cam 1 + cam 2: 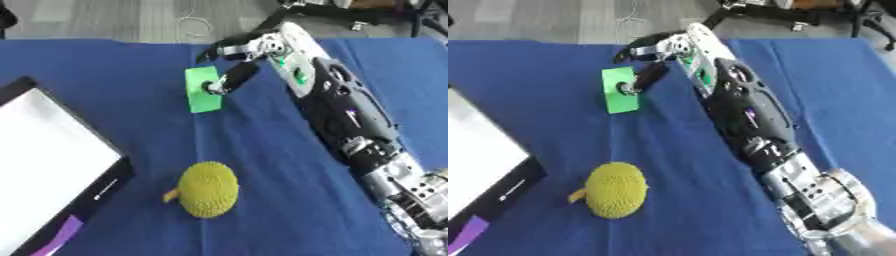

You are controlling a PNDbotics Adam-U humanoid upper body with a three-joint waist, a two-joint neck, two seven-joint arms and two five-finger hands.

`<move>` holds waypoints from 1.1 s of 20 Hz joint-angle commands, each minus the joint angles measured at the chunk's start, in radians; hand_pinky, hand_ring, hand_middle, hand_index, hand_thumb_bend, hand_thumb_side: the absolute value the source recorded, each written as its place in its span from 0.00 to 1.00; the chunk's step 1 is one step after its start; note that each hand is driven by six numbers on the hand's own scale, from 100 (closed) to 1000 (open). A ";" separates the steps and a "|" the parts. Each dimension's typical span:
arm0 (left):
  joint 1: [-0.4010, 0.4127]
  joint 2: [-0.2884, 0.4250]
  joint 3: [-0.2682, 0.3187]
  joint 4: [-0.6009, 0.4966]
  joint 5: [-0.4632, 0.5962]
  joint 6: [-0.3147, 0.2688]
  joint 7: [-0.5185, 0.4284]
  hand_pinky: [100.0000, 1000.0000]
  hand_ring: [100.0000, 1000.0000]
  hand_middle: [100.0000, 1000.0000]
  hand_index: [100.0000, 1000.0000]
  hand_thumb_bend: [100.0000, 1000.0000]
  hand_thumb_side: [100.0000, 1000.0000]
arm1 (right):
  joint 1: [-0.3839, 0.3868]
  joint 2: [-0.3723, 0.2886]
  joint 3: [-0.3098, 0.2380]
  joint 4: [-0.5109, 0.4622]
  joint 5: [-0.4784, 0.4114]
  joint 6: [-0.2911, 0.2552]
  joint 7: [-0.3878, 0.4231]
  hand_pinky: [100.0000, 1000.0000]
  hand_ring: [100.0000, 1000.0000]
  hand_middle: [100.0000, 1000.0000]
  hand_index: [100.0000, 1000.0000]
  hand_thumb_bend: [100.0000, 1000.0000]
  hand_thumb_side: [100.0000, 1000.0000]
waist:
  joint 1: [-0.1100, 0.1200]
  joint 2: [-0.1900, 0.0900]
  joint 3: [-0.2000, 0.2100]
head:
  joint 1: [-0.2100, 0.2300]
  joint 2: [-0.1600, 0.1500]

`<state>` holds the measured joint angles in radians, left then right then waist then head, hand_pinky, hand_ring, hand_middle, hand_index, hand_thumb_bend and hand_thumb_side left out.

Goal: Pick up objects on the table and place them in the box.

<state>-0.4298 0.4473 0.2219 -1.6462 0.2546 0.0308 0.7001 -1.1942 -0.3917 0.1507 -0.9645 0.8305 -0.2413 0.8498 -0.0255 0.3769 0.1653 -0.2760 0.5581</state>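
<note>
- Right, on the far left I see the box (66, 165), white inside with a dark rim, open and waiting at the table's left edge.
- Next, a bumpy yellow ball (208, 188) sits on the blue tablecloth (262, 150), near the box and untouched.
- Further up, the green block sits on the cloth, well apart from the box.
- My right hand (238, 60) reaches in from the right, fingers curled down, with one fingertip at the middle of the block's near face; I can't tell whether the thumb has any purchase under it yet.
- I judge the block is thick enough to pinch by its sides, so I'd grip it that way, then carry it left to the box.
- My left hand isn't in sight.
</note>
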 commanded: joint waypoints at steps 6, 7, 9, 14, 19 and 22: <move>-0.006 0.017 0.012 -0.006 0.005 0.002 -0.009 0.73 0.77 0.60 0.77 0.64 0.53 | -0.006 -0.016 -0.006 0.010 -0.042 0.023 0.000 1.00 0.99 0.97 1.00 0.13 0.36 | -0.007 0.000 -0.002 | -0.005 -0.010; -0.007 0.017 0.011 -0.006 0.005 0.002 -0.010 0.73 0.77 0.60 0.77 0.64 0.53 | -0.006 -0.015 -0.006 0.010 -0.046 0.025 0.000 1.00 0.99 0.97 1.00 0.13 0.34 | -0.007 0.000 -0.002 | -0.005 -0.010; -0.008 0.017 0.011 -0.006 0.005 0.003 -0.012 0.73 0.77 0.60 0.77 0.63 0.52 | -0.005 -0.015 -0.005 0.009 -0.056 0.027 -0.001 1.00 0.98 0.97 1.00 0.16 0.27 | -0.007 0.001 -0.002 | -0.007 -0.010; -0.005 0.017 0.012 -0.004 0.007 0.005 -0.013 0.73 0.77 0.59 0.77 0.63 0.52 | -0.008 -0.017 -0.007 0.003 -0.084 0.048 -0.011 1.00 0.98 0.97 1.00 0.13 0.24 | -0.009 0.000 -0.002 | -0.008 -0.007; -0.005 0.018 0.013 -0.004 0.007 0.004 -0.013 0.74 0.77 0.59 0.77 0.63 0.52 | -0.012 -0.021 -0.004 -0.007 -0.132 0.062 -0.005 1.00 0.99 0.98 1.00 0.10 0.23 | -0.012 -0.003 -0.002 | -0.006 -0.003; -0.003 0.019 0.014 -0.003 0.007 0.005 -0.014 0.74 0.77 0.59 0.77 0.63 0.52 | -0.010 -0.022 -0.003 -0.012 -0.166 0.067 0.004 1.00 0.99 0.98 1.00 0.04 0.32 | -0.013 -0.006 -0.003 | -0.002 0.000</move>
<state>-0.4283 0.4472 0.2226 -1.6407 0.2588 0.0359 0.6882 -1.1870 -0.3918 0.1489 -0.9596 0.6799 -0.1784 0.8513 -0.0313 0.3769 0.1615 -0.2792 0.5594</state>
